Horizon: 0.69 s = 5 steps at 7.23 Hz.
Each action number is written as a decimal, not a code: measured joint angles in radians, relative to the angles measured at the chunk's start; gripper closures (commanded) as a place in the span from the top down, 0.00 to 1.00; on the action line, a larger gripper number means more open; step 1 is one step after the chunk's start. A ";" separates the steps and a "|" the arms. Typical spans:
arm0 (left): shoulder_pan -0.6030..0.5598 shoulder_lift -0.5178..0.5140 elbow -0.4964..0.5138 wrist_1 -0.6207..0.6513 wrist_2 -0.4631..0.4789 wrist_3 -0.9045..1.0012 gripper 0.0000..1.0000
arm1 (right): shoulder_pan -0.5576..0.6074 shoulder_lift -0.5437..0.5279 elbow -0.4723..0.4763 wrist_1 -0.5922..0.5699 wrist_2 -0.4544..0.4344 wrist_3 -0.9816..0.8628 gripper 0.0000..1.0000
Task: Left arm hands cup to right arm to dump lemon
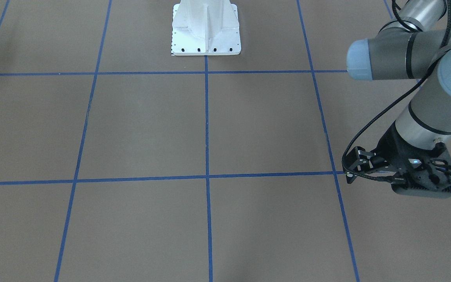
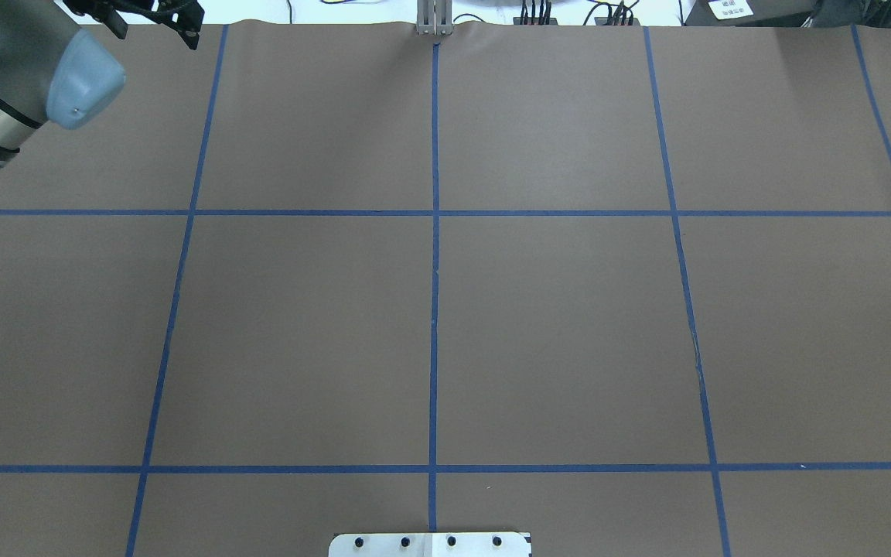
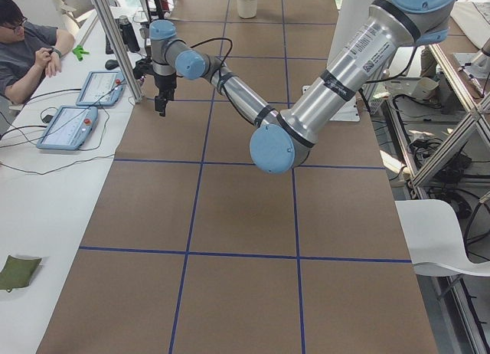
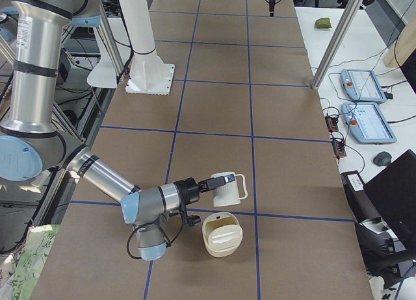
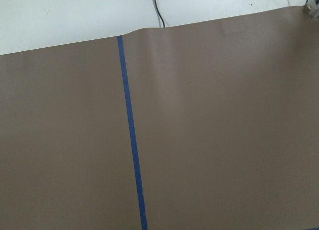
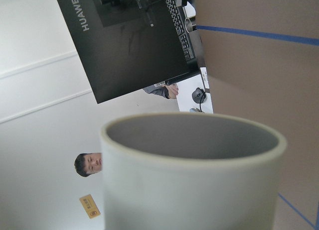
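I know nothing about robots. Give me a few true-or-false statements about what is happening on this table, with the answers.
1. The white mug with a squared loop handle is at the right arm's claw, lying on its side above the table. True.
2. The left arm's claw is carrying the mug. False: it is open and empty, far from the mug, over bare brown paper.
3. A cream round container sits on the table right next to the tipped mug. True.
4. The brown paper is divided into squares by red tape lines. False: the tape lines are blue.
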 measured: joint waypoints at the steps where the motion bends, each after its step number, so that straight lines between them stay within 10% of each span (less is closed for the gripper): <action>1: 0.000 0.001 0.000 0.000 0.000 0.000 1.00 | -0.001 0.002 0.003 0.009 0.031 -0.143 0.17; 5: 0.001 0.003 0.001 0.000 -0.002 -0.001 1.00 | -0.015 0.002 0.027 -0.006 0.164 -0.751 0.17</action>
